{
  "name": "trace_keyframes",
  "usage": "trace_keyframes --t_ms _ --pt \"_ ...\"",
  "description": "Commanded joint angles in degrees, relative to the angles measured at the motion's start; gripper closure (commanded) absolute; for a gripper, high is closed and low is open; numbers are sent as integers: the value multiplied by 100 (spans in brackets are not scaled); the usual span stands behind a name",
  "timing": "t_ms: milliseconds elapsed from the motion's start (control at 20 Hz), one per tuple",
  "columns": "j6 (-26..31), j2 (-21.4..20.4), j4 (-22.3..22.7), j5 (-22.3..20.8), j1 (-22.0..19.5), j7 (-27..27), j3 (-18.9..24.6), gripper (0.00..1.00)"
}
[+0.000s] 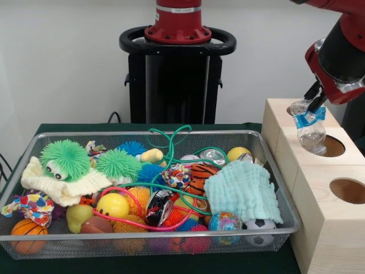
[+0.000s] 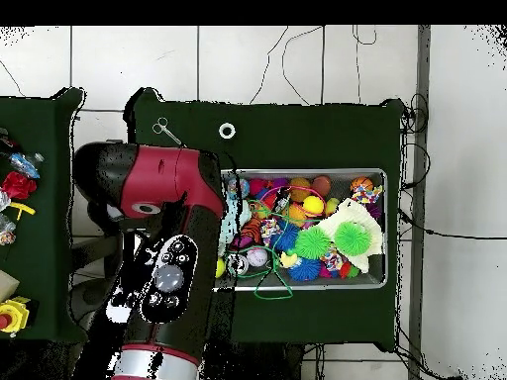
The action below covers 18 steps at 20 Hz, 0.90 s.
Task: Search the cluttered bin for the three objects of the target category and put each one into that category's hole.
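Observation:
My gripper (image 1: 311, 107) hangs over the wooden box (image 1: 319, 228) at the right, shut on a clear plastic bottle (image 1: 311, 130) with a blue label. The bottle hangs nearly upright, its lower end at the rim of the middle round hole (image 1: 333, 147). Another hole (image 1: 348, 190) lies nearer the front of the box. A crushed metal can (image 1: 212, 154) lies at the back of the wire bin (image 1: 142, 242). In the overhead view my red arm (image 2: 163, 213) hides the box, the bottle and the gripper.
The bin (image 2: 381, 230) is full of toys: green fuzzy balls (image 1: 65, 158), a yellow smiley ball (image 1: 112, 205), a teal cloth (image 1: 242, 190), a basketball (image 1: 27, 234), a soccer ball (image 1: 259, 230) and a looping green cord (image 1: 169, 142). A side table (image 2: 25, 139) holds small items.

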Motion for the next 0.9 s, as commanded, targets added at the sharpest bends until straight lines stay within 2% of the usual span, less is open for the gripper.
trace_keyframes --t_ms 50,600,650,900 --pt "-698 581 55 460 -114 1727 356 100" --pt "-607 632 25 727 -85 1539 251 100" --pt "-591 631 29 736 -90 1514 247 0" --pt "-103 148 226 721 -176 1190 201 0"
